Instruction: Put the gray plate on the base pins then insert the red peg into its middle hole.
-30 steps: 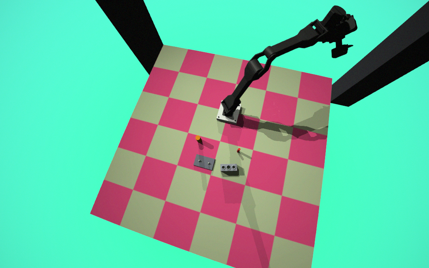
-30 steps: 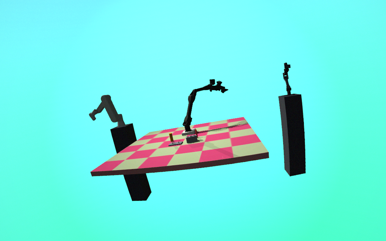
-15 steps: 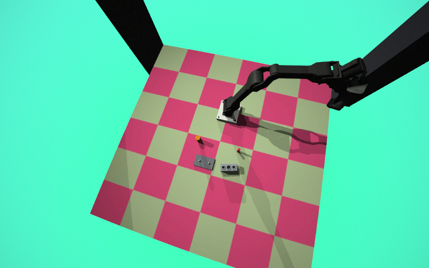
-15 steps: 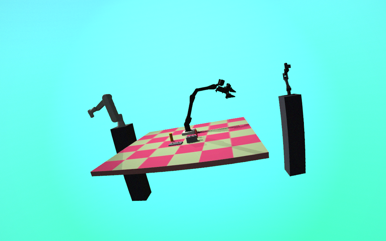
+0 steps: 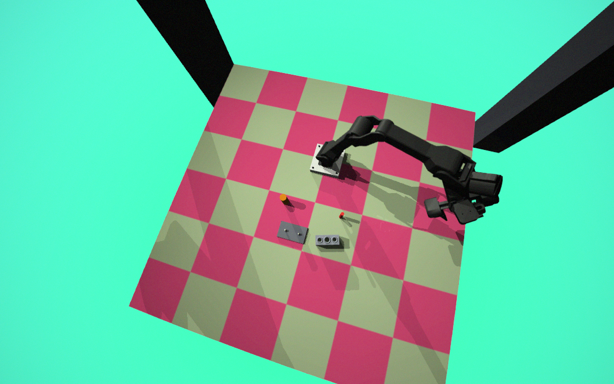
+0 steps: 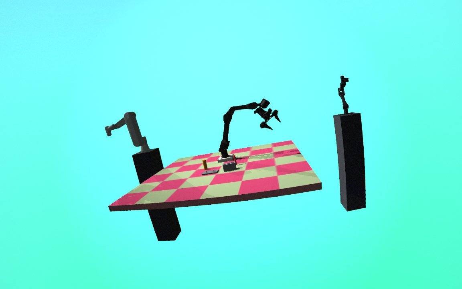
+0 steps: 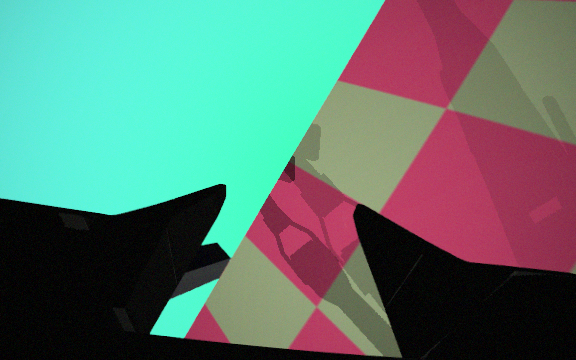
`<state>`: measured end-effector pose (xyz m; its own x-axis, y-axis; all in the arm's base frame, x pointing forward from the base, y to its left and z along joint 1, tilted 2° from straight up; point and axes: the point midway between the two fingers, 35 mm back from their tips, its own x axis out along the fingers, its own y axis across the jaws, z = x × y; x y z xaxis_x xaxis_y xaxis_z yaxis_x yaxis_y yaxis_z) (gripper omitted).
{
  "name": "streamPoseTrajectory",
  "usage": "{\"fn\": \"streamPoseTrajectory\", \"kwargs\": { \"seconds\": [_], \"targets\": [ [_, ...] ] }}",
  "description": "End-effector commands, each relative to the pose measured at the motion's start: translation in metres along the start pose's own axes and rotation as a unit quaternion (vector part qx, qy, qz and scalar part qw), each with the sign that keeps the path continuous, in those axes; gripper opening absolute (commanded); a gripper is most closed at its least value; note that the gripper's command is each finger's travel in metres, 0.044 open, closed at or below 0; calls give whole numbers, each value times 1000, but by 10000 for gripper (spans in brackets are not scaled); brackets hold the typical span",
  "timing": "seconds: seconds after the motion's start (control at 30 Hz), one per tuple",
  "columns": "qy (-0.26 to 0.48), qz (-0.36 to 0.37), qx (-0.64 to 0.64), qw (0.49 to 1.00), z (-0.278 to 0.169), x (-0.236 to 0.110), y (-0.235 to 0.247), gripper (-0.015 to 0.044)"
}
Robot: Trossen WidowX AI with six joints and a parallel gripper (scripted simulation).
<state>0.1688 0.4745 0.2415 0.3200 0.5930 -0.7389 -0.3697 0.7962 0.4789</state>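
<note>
The gray plate (image 5: 328,245) (image 6: 229,167), a thick block with three holes, stands on the table right of the base in the top view. The base (image 5: 292,228) (image 6: 210,172) is a flat gray slab with two bare upright pins. The red peg (image 5: 341,215) (image 6: 235,160) stands upright behind the plate, apart from it. My gripper (image 5: 453,220) (image 6: 276,125) (image 7: 291,200) is open and empty, high above the table's right side and well away from all three. The wrist view shows only its fingers, checkered table and background, with none of the task objects.
An orange cylinder (image 5: 284,198) (image 6: 204,164) stands upright behind the base. My arm's white mounting plate (image 5: 318,168) is farther back on the checkered table (image 5: 304,296) (image 6: 258,181). Two dark pillars (image 6: 148,167) (image 6: 350,161) carrying other arms (image 6: 132,129) (image 6: 343,96) stand off the table's sides.
</note>
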Motion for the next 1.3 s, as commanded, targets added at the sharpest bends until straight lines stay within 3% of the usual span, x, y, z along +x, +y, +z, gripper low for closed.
{"fn": "streamPoseTrajectory", "kwargs": {
  "seconds": [0.0,0.2,0.37,0.57,0.7,0.77,0.93,1.1,1.27],
  "targets": [
    [1,-54,76,996,29,3,-52,440],
    [-4,-152,224,963,71,-4,-152,440],
    [-11,-227,355,907,91,-24,-237,440],
    [-21,-304,508,806,95,-62,-333,440],
    [-28,-350,619,702,77,-99,-390,440],
    [-30,-363,653,664,69,-112,-406,440],
    [-30,-365,657,659,67,-111,-409,440],
    [-30,-365,657,659,45,-71,-438,440],
    [-30,-365,657,659,40,-64,-443,440]
  ]
}}
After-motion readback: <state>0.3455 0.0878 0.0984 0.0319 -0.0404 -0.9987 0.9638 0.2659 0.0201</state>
